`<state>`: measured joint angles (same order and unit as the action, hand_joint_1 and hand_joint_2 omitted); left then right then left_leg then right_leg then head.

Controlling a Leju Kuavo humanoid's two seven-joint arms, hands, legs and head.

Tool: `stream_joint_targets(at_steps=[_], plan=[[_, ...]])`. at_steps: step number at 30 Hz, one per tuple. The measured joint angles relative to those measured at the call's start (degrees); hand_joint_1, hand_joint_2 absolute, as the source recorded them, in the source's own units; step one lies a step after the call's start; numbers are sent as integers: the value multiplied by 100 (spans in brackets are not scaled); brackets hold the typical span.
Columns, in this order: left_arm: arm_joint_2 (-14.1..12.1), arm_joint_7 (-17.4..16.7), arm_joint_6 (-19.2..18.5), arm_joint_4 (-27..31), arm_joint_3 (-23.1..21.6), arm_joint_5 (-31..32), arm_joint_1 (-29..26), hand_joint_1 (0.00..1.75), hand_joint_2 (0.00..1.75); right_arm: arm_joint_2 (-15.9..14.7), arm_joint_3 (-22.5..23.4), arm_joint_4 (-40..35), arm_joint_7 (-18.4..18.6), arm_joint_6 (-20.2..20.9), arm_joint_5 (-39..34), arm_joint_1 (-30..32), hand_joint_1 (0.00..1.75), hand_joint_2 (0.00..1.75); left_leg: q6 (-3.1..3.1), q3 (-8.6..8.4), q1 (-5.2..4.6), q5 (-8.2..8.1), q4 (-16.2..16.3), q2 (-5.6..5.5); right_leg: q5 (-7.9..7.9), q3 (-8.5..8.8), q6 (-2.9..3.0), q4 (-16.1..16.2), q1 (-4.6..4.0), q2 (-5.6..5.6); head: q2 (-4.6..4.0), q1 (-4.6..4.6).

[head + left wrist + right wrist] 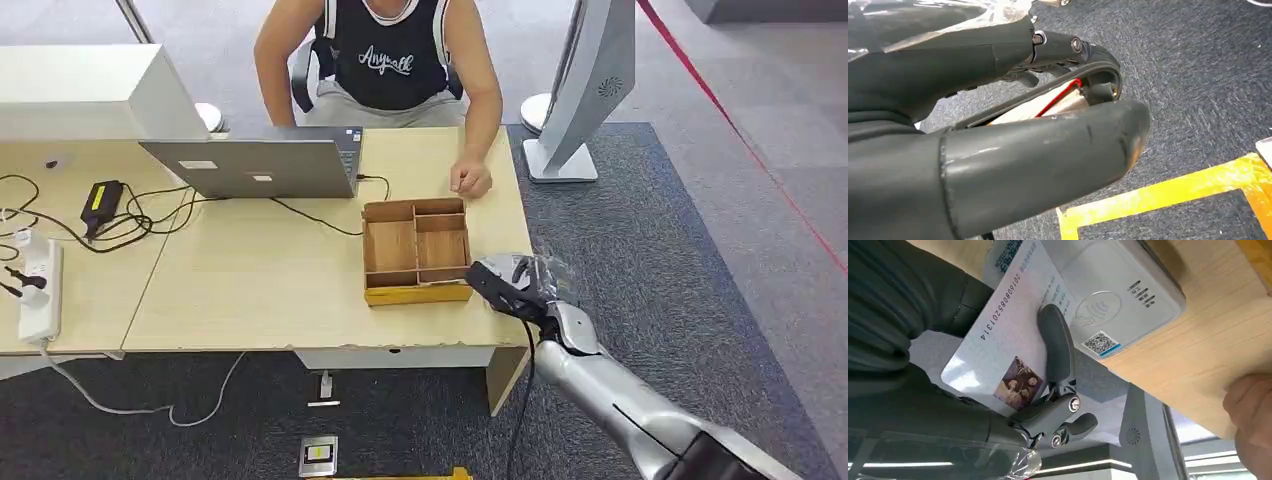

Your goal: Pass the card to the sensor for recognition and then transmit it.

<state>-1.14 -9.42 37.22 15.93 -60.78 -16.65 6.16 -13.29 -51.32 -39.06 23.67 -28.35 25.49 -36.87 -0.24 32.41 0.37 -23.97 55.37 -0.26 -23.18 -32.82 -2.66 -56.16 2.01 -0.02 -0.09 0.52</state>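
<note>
My right hand hovers over the desk's right front corner, just right of the wooden box. In the right wrist view it holds a white card with a printed number and a small photo, one dark finger lying across its face. The card's far edge overlaps the white sensor, a flat reader with a wave mark and a QR code, which lies on the desk. My left hand hangs above the carpet with its fingers open and nothing in them.
A person sits behind the desk, one hand resting near the box and also close to the sensor. A laptop, cables and a power strip occupy the left. A grey stand rises at the back right.
</note>
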Motion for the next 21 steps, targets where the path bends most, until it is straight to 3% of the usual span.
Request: stream_joint_targets(at_steps=[12,16,21], plan=[[-2,2,0,0,0,-24,-36,0,0,61,-9,83,-57,7,-15,-20,175,175,0,-2,1,0,0,0,0,2,0,0,-1,0,0,0],[-2,15,2,0,0,-42,-36,0,0,144,-57,214,-122,-315,-184,-87,175,175,0,-1,1,0,0,-1,0,3,0,0,-2,0,0,0],[-2,-63,13,0,-9,-42,-29,0,0,94,-50,59,66,-514,-83,-84,175,175,0,-1,1,0,1,-1,2,1,1,0,-1,0,0,-2]])
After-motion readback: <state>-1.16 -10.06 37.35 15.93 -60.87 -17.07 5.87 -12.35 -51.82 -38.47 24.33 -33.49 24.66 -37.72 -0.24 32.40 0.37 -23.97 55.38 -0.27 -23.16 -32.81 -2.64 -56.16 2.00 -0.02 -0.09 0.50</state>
